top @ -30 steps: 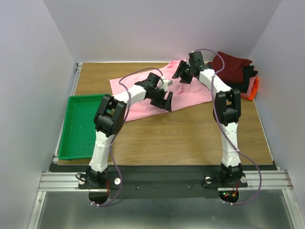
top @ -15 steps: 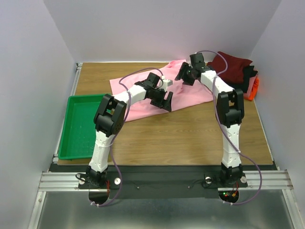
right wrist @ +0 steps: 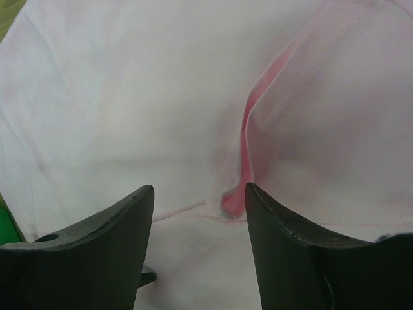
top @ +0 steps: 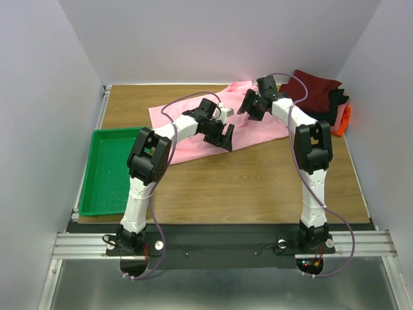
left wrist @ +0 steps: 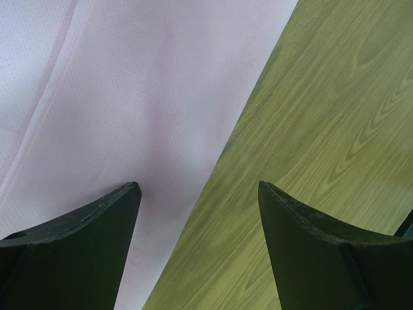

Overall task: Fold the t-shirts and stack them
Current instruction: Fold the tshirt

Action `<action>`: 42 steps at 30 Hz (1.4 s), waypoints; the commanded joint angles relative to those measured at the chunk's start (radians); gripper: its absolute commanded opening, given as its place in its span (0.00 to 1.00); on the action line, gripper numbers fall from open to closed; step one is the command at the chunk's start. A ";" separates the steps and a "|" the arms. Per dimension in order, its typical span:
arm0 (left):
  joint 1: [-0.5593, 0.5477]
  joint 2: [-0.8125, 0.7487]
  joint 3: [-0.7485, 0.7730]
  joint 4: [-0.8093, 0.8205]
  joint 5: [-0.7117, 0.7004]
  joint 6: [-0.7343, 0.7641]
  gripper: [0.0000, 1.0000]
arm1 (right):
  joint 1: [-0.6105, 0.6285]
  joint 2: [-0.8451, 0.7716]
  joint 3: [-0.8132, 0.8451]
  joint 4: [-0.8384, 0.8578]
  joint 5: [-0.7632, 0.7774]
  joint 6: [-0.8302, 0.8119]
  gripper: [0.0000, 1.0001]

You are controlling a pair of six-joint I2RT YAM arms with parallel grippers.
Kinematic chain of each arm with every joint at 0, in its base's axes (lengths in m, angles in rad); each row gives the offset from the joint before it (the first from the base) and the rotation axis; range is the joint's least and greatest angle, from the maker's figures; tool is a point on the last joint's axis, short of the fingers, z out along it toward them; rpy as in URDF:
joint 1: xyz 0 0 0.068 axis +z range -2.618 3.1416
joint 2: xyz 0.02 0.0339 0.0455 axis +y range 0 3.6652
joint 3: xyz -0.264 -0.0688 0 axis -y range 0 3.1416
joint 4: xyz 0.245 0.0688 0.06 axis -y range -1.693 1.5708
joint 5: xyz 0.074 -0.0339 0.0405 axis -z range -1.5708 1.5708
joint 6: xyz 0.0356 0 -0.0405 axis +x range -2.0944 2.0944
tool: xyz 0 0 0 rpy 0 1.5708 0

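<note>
pink t-shirt (fine dotted weave), green tray

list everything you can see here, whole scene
pink t-shirt: 1, light pink, spread out across the far middle of the table, not yet folded
dark red t-shirt: 1, dark red, top of the pile at the far right corner
black t-shirt: 1, black, under the dark red one
orange-red t-shirt: 1, orange-red, showing at the pile's right edge
green tray: 1, green, left side of the table
table: 1, brown wood, under everything
left gripper: 1, black, open over the pink shirt's near edge
right gripper: 1, black, open over a raised crease in the pink shirt
</note>
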 commanded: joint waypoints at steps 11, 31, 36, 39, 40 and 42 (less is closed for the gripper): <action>0.000 0.014 0.019 -0.025 0.018 0.019 0.85 | 0.050 0.098 0.118 0.042 -0.056 -0.013 0.64; 0.000 0.022 0.016 -0.027 0.028 0.019 0.86 | 0.062 0.176 0.325 0.056 -0.069 0.021 0.65; 0.000 0.020 0.013 -0.027 0.032 0.019 0.85 | 0.045 0.139 0.274 0.054 -0.034 -0.005 0.66; 0.000 0.023 0.010 -0.028 0.035 0.018 0.86 | 0.025 0.099 0.233 0.056 -0.010 -0.025 0.68; 0.000 0.023 0.010 -0.028 0.035 0.018 0.86 | 0.019 0.089 0.225 0.056 0.016 -0.034 0.68; 0.000 0.023 0.008 -0.028 0.037 0.018 0.85 | 0.001 0.052 0.207 0.056 0.039 -0.043 0.68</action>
